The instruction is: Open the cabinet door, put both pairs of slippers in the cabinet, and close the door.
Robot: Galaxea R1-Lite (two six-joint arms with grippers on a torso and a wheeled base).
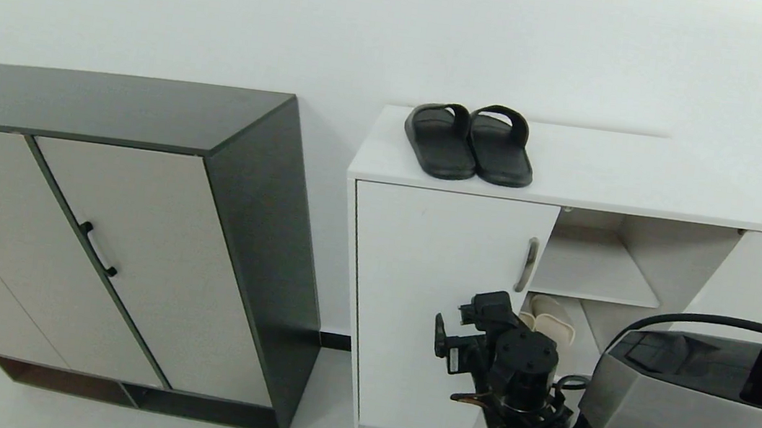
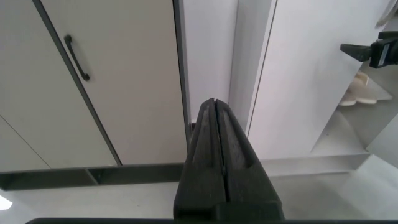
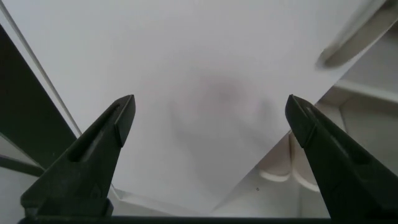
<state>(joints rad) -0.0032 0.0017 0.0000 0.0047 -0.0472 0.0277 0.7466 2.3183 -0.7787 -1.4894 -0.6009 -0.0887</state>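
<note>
The right gripper, fingers spread apart, is hanging before the white cabinet's closed door, beside the open compartment where the beige slippers are lying. The black slippers are sitting on the cabinet top, above this gripper, long axes running toward the wall, heels frontward. The left gripper, pressed together, is hanging farther left, so the right arm looks nearer.

Head cam: high, far, facing white cabinet. Left wrist: its side beyond fingers. Right wrist: door close between fingers. Beige slippers in all.
</note>
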